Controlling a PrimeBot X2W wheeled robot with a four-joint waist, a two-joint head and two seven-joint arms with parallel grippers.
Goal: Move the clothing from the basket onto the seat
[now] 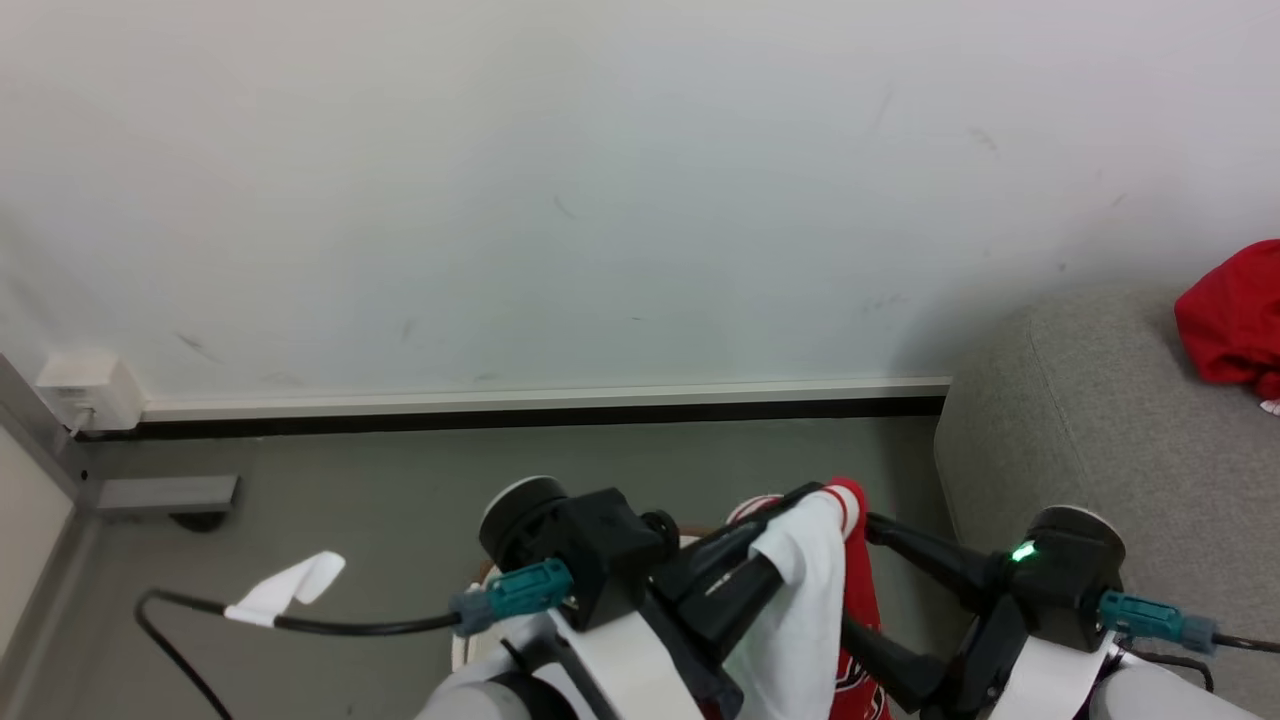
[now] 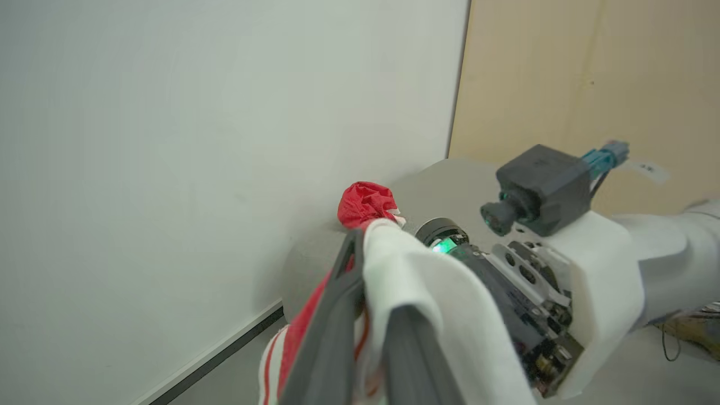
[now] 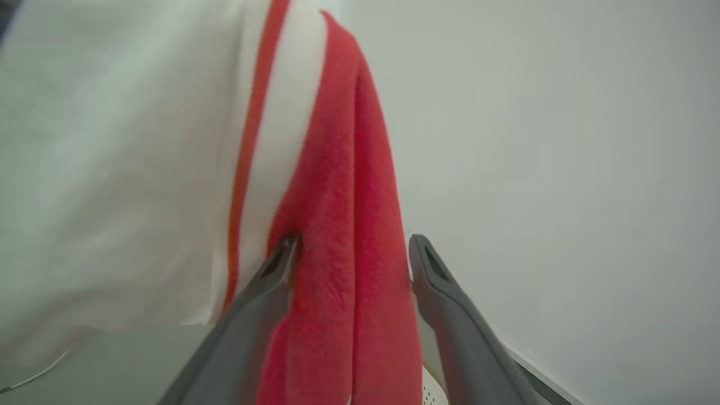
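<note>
Currently the left end effector [image 1: 795, 525] clenches a soft red-and-white striped garment [image 1: 800, 620], held high, presumably so it hangs free for carrying to the light grey upholstered sofa [image 1: 1080, 420] nearby. The right end effector [image 3: 351, 253] straddles the red fold, and I cannot tell whether it is pinching.

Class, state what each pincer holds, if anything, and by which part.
Left pincer clamps the garment at its upper white fold. Right pincer straddles the hanging red part; a firm grip cannot be told.
</note>
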